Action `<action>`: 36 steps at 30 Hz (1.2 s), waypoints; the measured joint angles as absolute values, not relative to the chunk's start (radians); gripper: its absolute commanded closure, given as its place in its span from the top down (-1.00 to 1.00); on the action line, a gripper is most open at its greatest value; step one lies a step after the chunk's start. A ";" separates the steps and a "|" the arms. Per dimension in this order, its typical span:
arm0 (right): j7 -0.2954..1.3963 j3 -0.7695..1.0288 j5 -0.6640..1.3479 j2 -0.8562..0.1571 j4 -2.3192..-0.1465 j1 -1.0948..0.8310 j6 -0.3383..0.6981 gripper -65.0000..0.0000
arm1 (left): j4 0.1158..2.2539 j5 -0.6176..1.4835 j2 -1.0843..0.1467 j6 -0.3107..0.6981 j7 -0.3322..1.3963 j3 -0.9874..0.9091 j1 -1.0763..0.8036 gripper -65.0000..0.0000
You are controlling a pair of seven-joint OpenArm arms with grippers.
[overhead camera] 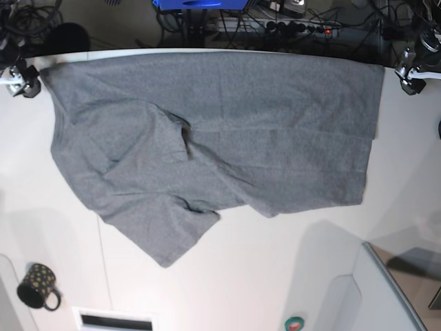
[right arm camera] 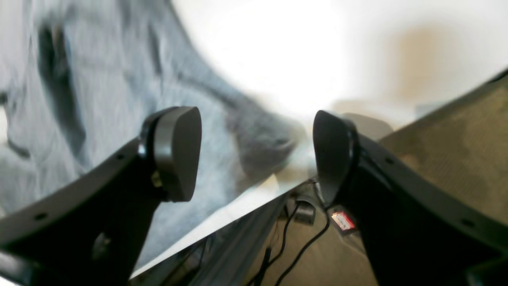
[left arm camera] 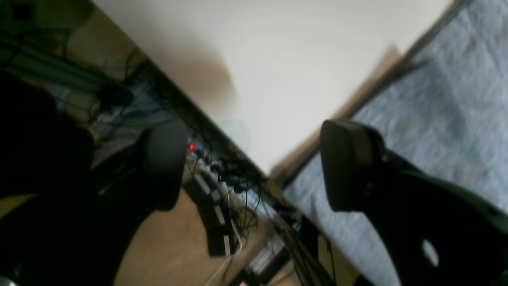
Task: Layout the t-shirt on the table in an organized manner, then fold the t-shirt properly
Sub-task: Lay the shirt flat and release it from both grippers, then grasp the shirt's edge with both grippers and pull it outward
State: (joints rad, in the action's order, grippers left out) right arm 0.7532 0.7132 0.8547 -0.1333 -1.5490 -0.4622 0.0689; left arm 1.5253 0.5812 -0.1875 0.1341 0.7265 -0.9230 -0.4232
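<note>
The grey t-shirt (overhead camera: 227, 131) lies spread over the far half of the white table (overhead camera: 275, 262), with one sleeve folded over near its middle and a flap pointing to the front left. My left gripper (overhead camera: 411, 76) is open and empty at the shirt's far right corner. In the left wrist view it (left arm camera: 254, 163) hangs over the table edge (left arm camera: 278, 59) with the shirt (left arm camera: 436, 119) beside one finger. My right gripper (overhead camera: 21, 77) is open and empty at the far left corner. In the right wrist view it (right arm camera: 254, 155) sits above the shirt's edge (right arm camera: 99, 99).
A dark patterned mug (overhead camera: 38, 285) stands at the front left. A raised white panel (overhead camera: 386, 296) sits at the front right, with a small green and red object (overhead camera: 294, 323) beside it. Cables and a power strip (overhead camera: 275, 27) lie beyond the far edge.
</note>
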 measured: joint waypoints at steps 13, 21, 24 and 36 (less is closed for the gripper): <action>0.765 0.563 0.466 -0.268 -1.248 0.036 0.382 -0.35 | 1.533 0.577 -0.230 0.127 0.724 -0.868 -0.350 -1.00; 0.649 0.350 0.345 -0.257 -1.018 0.279 0.509 -0.90 | 1.535 0.584 -0.224 0.134 0.722 -0.704 -0.355 -1.00; 0.614 0.264 0.340 -0.247 -0.919 0.312 0.510 -0.90 | 1.530 0.578 -0.225 0.134 0.722 -0.689 -0.355 -1.00; 0.361 0.165 0.346 -0.249 -0.566 0.403 0.449 -0.90 | 1.419 0.575 -0.233 0.133 0.717 -0.681 -0.346 -1.00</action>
